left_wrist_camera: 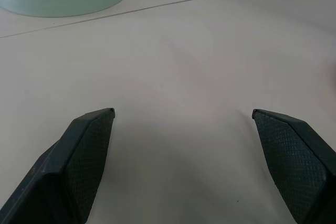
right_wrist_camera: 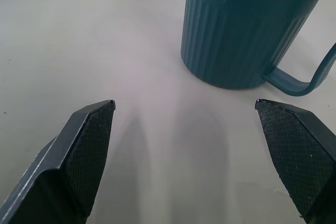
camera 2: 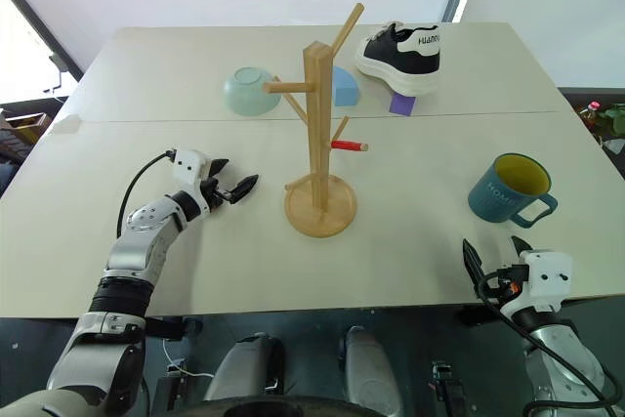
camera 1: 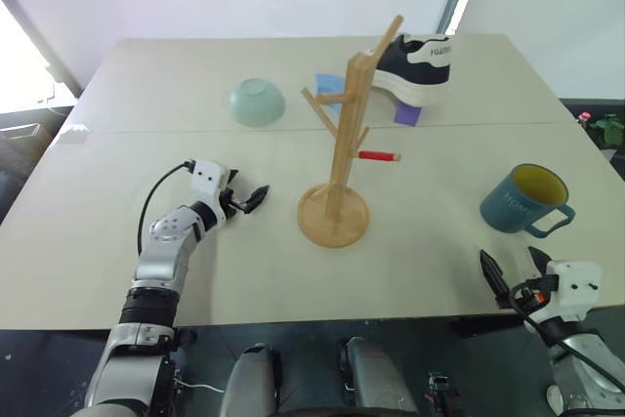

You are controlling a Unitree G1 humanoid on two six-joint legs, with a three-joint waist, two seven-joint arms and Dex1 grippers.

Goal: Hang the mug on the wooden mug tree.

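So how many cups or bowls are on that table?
2: the mug stands upright near the table's right edge, before the right gripper; a pale green bowl lies upside down, far left of the mug tree.

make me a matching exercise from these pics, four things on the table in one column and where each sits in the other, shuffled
Things:
1. mug
2. wooden mug tree
3. pale green bowl
4. sneaker

Places:
A. far side of the table, on the robot's left, upside down
B. middle of the table, standing upright
C. far side, behind the top of the tree
D. robot's right side, upright, just ahead of the open right end effector

Pairs: 1-D, 2-B, 3-A, 4-C
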